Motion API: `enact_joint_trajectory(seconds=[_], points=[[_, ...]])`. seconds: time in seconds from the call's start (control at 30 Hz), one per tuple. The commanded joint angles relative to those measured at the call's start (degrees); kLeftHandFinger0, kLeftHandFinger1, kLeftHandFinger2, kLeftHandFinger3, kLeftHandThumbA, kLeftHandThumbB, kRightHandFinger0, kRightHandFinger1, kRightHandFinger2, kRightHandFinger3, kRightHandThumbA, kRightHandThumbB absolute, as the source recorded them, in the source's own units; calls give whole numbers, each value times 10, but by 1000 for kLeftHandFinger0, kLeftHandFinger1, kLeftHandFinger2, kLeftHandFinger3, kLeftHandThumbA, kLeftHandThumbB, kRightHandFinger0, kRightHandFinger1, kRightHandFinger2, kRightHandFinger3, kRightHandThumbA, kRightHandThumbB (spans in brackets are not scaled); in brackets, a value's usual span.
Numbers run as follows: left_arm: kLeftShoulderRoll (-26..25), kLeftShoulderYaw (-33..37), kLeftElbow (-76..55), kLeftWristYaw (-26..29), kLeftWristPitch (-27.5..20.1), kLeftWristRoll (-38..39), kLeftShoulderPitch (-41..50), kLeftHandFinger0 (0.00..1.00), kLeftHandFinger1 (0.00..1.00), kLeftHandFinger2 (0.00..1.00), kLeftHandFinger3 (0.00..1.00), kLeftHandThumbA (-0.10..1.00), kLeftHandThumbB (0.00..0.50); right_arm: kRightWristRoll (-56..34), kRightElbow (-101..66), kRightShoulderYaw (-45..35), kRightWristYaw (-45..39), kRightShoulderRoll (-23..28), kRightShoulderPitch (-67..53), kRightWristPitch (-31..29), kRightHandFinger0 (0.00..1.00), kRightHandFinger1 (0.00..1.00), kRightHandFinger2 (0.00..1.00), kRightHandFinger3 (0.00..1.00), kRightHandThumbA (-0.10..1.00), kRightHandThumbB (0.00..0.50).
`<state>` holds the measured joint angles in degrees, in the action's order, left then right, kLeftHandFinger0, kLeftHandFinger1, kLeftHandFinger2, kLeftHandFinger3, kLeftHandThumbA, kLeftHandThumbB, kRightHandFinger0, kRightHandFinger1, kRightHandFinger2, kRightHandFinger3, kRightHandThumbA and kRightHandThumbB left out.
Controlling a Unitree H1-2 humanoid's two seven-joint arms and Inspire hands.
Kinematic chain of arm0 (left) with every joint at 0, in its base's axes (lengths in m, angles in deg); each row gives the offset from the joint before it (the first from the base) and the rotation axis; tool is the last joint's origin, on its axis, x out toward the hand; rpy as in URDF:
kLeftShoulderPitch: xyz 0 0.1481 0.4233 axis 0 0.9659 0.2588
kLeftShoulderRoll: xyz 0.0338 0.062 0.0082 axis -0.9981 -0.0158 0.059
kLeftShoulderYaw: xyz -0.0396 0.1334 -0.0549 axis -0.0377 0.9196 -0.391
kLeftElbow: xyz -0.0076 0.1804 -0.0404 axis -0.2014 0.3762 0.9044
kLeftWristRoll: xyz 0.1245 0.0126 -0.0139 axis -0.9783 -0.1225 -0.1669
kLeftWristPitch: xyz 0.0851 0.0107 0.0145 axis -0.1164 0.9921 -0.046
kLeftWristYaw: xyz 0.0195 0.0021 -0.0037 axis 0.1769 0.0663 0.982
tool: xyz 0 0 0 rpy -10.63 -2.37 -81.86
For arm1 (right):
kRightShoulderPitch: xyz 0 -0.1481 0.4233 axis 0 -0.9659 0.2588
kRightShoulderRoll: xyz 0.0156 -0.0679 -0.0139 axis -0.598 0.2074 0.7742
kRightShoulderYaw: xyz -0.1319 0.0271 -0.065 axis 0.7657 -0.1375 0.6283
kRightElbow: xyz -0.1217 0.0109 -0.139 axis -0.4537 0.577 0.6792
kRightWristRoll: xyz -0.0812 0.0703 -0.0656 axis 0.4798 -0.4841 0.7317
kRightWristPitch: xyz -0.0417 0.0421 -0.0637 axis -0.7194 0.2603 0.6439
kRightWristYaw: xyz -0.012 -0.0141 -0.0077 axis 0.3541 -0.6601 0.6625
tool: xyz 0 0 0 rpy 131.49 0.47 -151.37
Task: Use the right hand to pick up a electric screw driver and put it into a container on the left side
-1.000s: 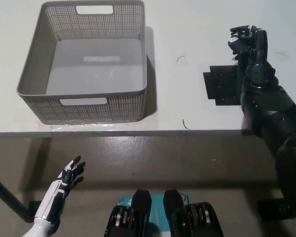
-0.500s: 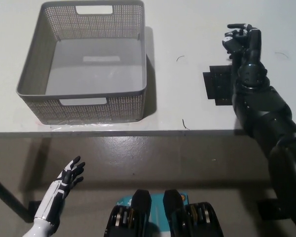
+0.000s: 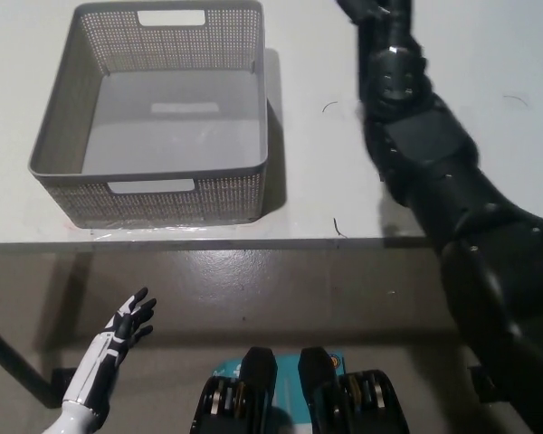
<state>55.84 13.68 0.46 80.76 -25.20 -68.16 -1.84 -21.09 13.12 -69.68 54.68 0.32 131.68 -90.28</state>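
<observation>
Nearest to me, my white left hand (image 3: 118, 336) is resting low in the lower left of the frame, below the table edge, fingers spread and holding nothing. Just past it, the white table (image 3: 317, 194) is filling the upper two thirds of the picture, and the grey perforated container (image 3: 149, 194) is sitting on it in the upper left, with nothing lying inside. My black right arm (image 3: 452, 208) is running up from the lower right corner, over the table, towards the top edge a little right of centre. My right hand (image 3: 366, 9) is showing there only as a dark sliver cut off by the frame, so I cannot tell whether it is clasping anything or hanging loose. I am not seeing the electric screw driver anywhere; if I am carrying it, it is out of view at the top. My judgement is that I am either reaching far or carrying. The next move calls for bringing the hand left over the container and lowering before letting go.
</observation>
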Motion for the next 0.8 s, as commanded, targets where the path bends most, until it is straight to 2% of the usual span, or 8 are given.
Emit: enact_joint_trajectory(seconds=[0.0, 0.1, 0.17, 0.2, 0.27, 0.37, 0.57, 0.77], points=[[-13, 5, -22, -10, -4, -6, 1, 1000, 1000, 1000, 1000, 1000, 39, 1, -27, 6, 6, -18, 60, -30, 0, 210, 662, 670, -100, 124], [-14, 7, -22, -11, -5, -7, 0, 1000, 1000, 1000, 1000, 1000, 31, 4, -29, 9, 12, -31, 66, -21, 0, 221, 665, 674, -100, 126], [-15, 10, -23, -13, -5, -6, -1, 1000, 1000, 1000, 1000, 1000, 23, -1, -31, 5, 13, -45, 69, -19, 0, 148, 583, 664, -100, 123], [-16, 11, -21, -15, -9, -5, -1, 1000, 1000, 1000, 1000, 1000, 24, -2, -30, 6, 12, -54, 71, -20, 0, 134, 577, 676, -100, 118], [-16, 14, -21, -17, -7, -4, -1, 1000, 1000, 1000, 1000, 1000, 41, 2, -31, 9, 15, -63, 72, -24, 0, 139, 593, 685, -100, 119], [-17, 15, -20, -27, -3, 10, -2, 1000, 1000, 1000, 1000, 1000, 40, 2, -35, 10, 15, -78, 74, -26, 0, 161, 629, 692, -100, 127], [-20, 17, -32, -27, 4, 0, -2, 1000, 1000, 1000, 1000, 1000, 4, 6, -41, 15, 24, -101, 82, -32, 0, 166, 627, 706, -100, 116], [-22, 20, -38, -28, 10, -7, -9, 1000, 1000, 1000, 1000, 1000, 1, 11, -46, 22, 37, -108, 95, -21, 0, 170, 629, 688, -100, 114]])
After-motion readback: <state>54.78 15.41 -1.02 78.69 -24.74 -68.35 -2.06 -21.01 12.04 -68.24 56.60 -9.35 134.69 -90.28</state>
